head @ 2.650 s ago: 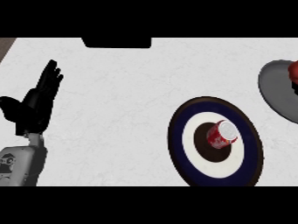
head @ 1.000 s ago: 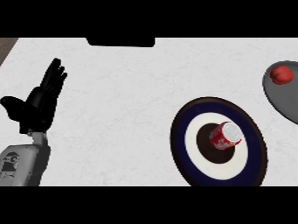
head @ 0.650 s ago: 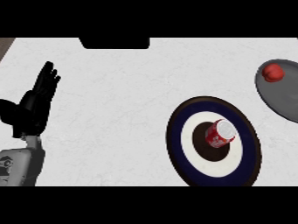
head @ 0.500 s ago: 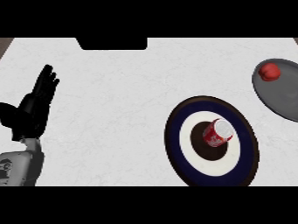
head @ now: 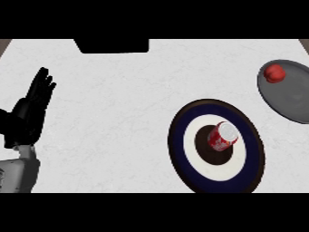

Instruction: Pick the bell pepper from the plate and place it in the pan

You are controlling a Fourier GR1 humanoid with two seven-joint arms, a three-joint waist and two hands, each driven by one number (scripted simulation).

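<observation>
I read the job as done: the bell pepper (head: 274, 73) already lies in the grey pan (head: 297, 102), close to the pan's far rim, near the counter's (head: 130, 104) far right corner. What worries me from here is that spot. The pepper is round and sits near the pan's edge, so a bump to the pan, or an arm sweeping back across it, could roll it over the rim, off the counter's right edge. I'd keep any return path well apart from the pan.

The plate (head: 183, 145), dark blue rim with a white ring and a dark centre, sits toward the near edge, right of the middle. A red can (head: 221, 136) stands upright at the plate's centre. It looks easy to knock over, and a careless pass of a forearm could send it off the plate.

My left hand (head: 24, 115) rests near the counter's left edge, fingers straight and pointing toward the far edge, thumb out to the side, holding nothing, grey forearm below it. The right hand shows nowhere in the head view, so I can't say how it stands.
</observation>
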